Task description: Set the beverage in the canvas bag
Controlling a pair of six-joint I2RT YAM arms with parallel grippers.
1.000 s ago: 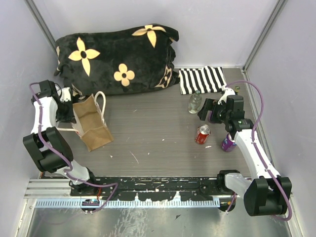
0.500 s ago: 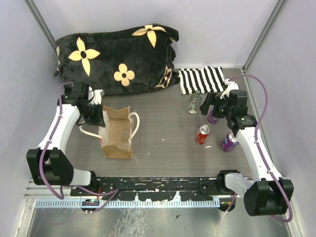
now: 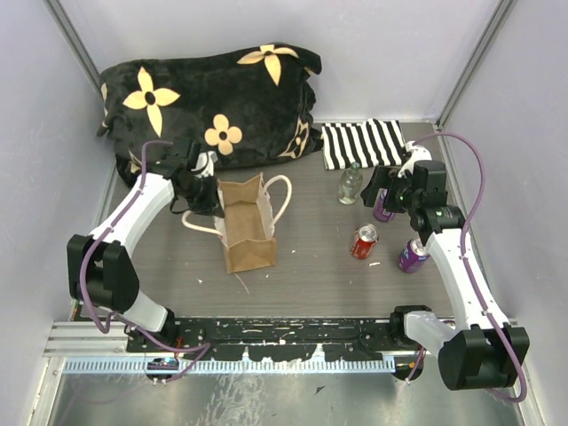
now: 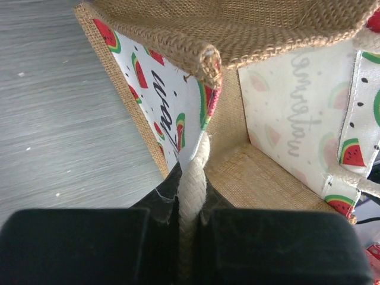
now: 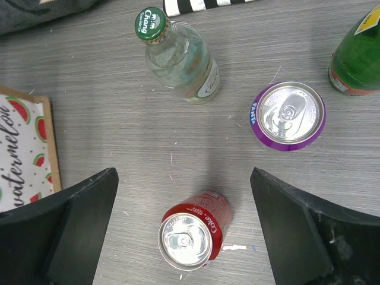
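The bag (image 3: 247, 224) is sitting in the left half of the table (image 3: 311, 275), toward the far edge and just in front of the cushion (image 3: 213, 98), with its open mouth facing up. The left gripper (image 4: 190, 202) is clamping one cream rope handle (image 4: 196, 163) at the bag's left side, the fingers pinched tight on the rope. The wrist view shows a watermelon print on the outside of the bag's white side panels. The other handle is looping out on the bag's right.

Well apart from the bag, in the right half of the table, the drinks are clustered. The right gripper (image 5: 183, 178) is hovering over them with its fingers spread wide and holding nothing. A Coke can (image 5: 193, 231) is standing below the gap between the fingers. Beyond it, a Fanta can (image 5: 289, 116) is standing to the right and a Chang bottle (image 5: 181, 56) to the left, apart from each other. A green bottle (image 5: 356, 53) is showing at the edge of the wrist view, near the Fanta can. A second purple can (image 3: 410, 255) is standing toward the right edge, beside the Coke can. A striped cloth (image 3: 364, 142) is lying by the far right corner.
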